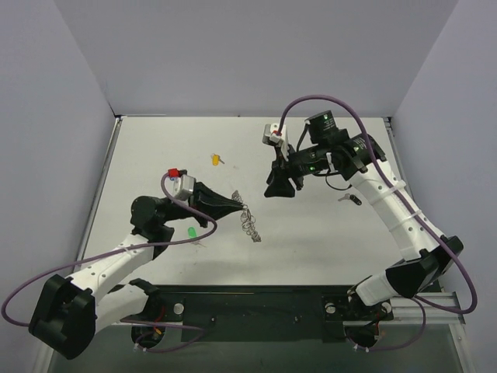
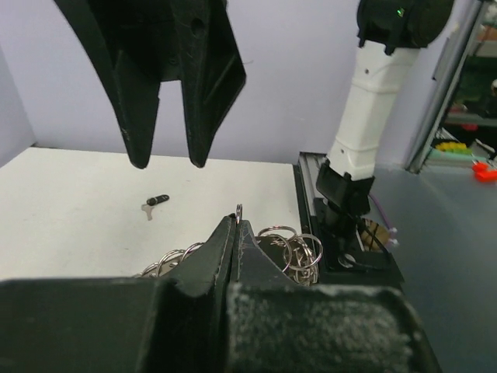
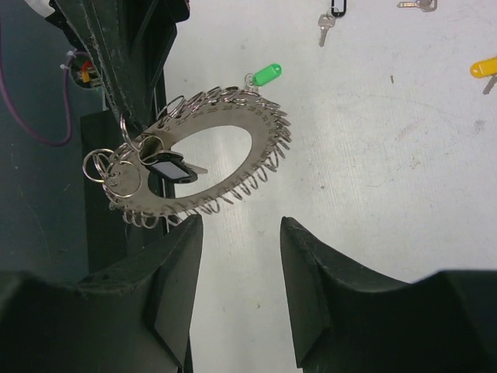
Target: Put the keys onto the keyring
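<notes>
The left gripper (image 1: pixel 235 203) is clamped shut on one small wire loop at the rim of the keyring (image 3: pixel 262 151). The keyring is a flat silver disc with an oval hole, fringed all round with coiled wire loops, and it is held over the middle of the table (image 1: pixel 326 249). A dark-headed key (image 3: pixel 169 169) hangs from one loop. The matte black right gripper (image 3: pixel 239 233) stands partly open and empty, just right of the keyring and slightly beyond it. A green-headed key (image 1: pixel 191 232) lies to the left, and a yellow-headed key (image 1: pixel 217 160) lies farther back.

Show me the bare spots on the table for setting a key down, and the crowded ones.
Bare table lies near, between the keyring and the right arm. Another patch: far left, bordered by the table's edge and the yellow key. Crowded: around the left fingers, the keyring and the green key; the black key lies by the right arm.
</notes>
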Tool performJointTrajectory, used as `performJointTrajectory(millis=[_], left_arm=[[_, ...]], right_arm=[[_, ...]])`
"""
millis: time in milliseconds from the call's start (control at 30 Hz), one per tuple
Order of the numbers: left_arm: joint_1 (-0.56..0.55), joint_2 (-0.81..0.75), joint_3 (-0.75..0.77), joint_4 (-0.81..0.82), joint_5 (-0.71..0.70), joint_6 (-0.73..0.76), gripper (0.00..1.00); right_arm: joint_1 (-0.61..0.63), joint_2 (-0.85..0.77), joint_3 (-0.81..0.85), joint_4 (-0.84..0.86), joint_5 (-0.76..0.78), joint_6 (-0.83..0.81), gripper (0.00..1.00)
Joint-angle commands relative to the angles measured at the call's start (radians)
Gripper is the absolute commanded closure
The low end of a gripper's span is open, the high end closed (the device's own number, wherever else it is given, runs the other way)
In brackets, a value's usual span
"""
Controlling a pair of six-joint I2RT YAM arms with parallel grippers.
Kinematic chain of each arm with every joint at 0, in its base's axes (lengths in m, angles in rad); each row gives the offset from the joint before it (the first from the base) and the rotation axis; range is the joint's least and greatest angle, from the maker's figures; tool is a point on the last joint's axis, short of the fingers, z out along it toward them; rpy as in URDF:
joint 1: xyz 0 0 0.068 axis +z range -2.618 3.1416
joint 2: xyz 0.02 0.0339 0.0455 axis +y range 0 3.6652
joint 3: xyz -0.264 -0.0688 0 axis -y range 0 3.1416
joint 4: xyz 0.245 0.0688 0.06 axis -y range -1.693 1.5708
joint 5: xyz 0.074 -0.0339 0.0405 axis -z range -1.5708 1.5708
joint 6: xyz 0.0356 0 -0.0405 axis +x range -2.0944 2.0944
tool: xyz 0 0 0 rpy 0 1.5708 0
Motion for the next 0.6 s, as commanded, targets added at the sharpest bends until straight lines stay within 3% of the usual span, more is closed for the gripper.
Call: performJointTrajectory(millis=[0,333,567], left_arm=[[0.008,0.001,0.099,-0.063,0.202,0.075,1.00],[0.000,0.037,0.103,-0.074,0.175,0.072,1.00],[-0.021,0.145,0.141,-0.264,-0.254,-0.043,1.00]], right_arm=[[-0.019,-0.056,-0.027,-0.043,-0.047,-0.048,0.60],[-0.037,-0.102,-0.076,-0.096,-0.052,-0.086,0.60],[-0.106,-0.161,-0.145,-0.031,0.106,0.042,0.55]])
